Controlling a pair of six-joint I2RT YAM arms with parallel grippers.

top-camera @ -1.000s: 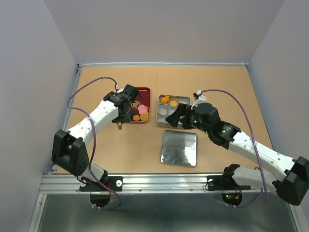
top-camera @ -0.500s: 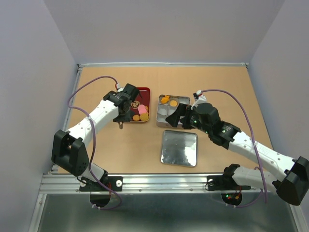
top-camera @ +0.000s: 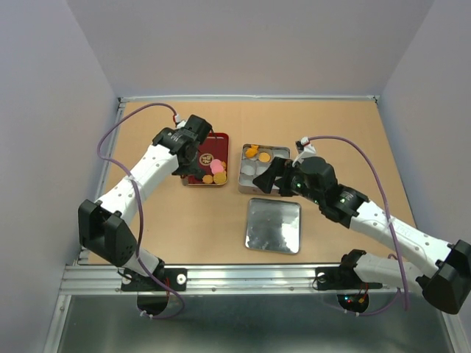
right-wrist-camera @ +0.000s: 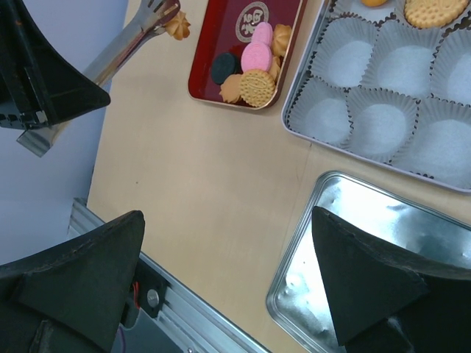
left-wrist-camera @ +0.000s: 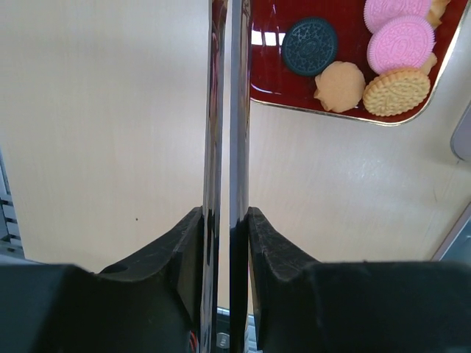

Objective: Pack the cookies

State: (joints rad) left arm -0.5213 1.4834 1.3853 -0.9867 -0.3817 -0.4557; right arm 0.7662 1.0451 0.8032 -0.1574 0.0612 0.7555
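The left gripper was clamped on a pair of metal tongs. Their two blades lay almost together and ran off the top of the left wrist view, so the tips were cut off there. The right wrist view caught those tips in its top left corner. They were pinching one small tan cookie just outside the long edge of the red tray. Whether it hung clear of the table could not be told. From above, the tongs were mostly lost against the left arm.

The other cookies lay bunched at one end of the tray: one dark, two pink, some tan and yellow. They overlapped, and a few were cropped by the frame.

The right gripper was spread wide and held nothing, over the near right part of the tin, close to its shiny lid. A finger hid part of the lid. The tin held white paper cups. The nearer cups were unfilled, while a yellow cookie and an orange sliver showed at the far edge, cut off.
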